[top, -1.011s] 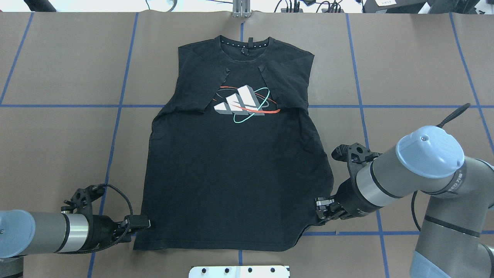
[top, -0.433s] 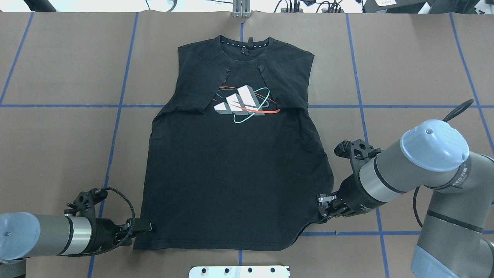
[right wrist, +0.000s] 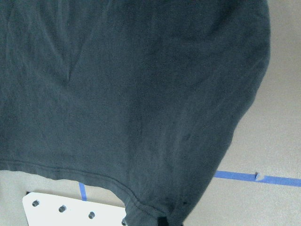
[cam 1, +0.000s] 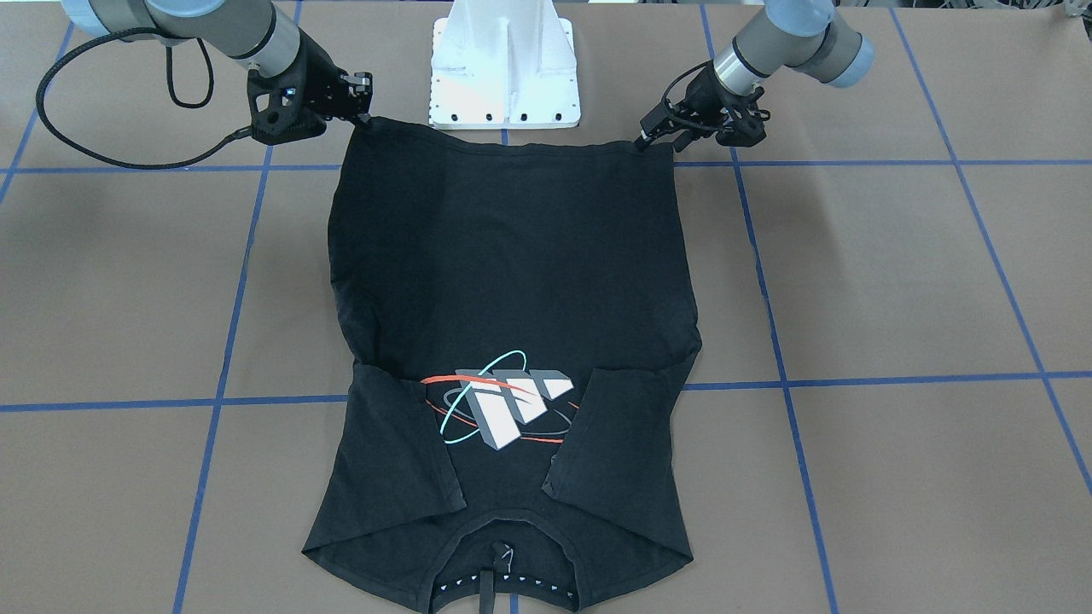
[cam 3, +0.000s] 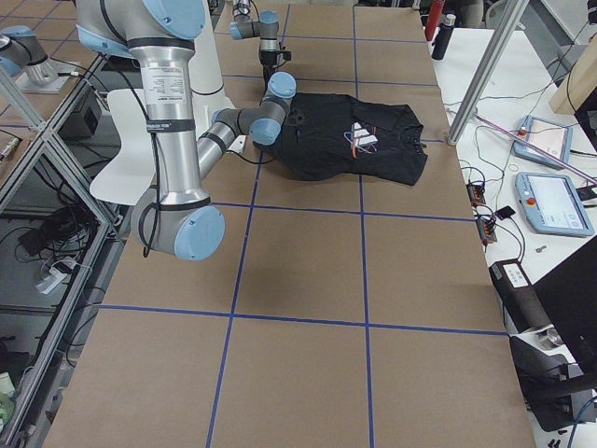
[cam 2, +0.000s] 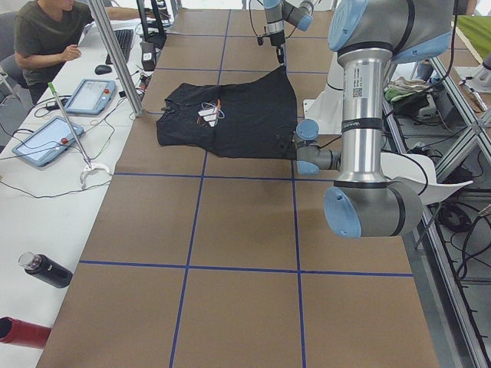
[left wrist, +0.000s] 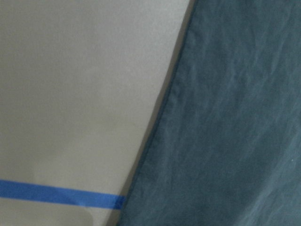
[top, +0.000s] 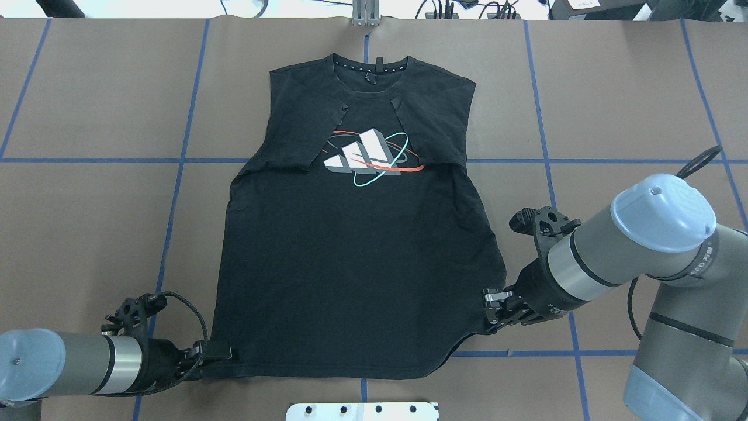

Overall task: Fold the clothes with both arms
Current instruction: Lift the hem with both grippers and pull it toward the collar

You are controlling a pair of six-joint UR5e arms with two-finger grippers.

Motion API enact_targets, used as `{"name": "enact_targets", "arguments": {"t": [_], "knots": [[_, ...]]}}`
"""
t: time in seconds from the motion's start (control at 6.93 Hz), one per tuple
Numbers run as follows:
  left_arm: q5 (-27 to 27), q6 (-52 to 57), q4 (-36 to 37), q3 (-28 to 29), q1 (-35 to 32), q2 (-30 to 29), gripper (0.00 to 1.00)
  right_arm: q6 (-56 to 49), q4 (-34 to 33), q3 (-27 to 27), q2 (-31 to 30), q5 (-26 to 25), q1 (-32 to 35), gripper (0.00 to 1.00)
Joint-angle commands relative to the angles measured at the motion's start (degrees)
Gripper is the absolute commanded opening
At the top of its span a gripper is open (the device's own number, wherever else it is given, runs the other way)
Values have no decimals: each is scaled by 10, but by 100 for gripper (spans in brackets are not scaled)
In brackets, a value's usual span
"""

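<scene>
Though obscure overhead, frontally clear: left fingers [cam 1: 653,136] open, right fingers [cam 1: 361,104] tight on T-shirt [cam 1: 512,256] hem.

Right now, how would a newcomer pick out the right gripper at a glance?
Find the black T-shirt spread mid-table, then its hem, nearest the white pedestal base. The right gripper sits at the hem corner on the overhead view's right; unlike the left gripper at the other corner, its arm angles in diagonally.
</scene>
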Motion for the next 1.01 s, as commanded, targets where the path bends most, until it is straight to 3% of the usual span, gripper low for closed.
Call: {"name": "enact_targets", "arguments": {"t": [0.0,0.43,0.87], "knots": [[0,0,1,1,2,0,85,0,0,1,0,1,1,0],[0,0,1,0,2,-6,62,0,0,1,-1,3,4,0],[0,0,1,-4,2,-2,18,0,0,2,-1,17,13,0]]}}
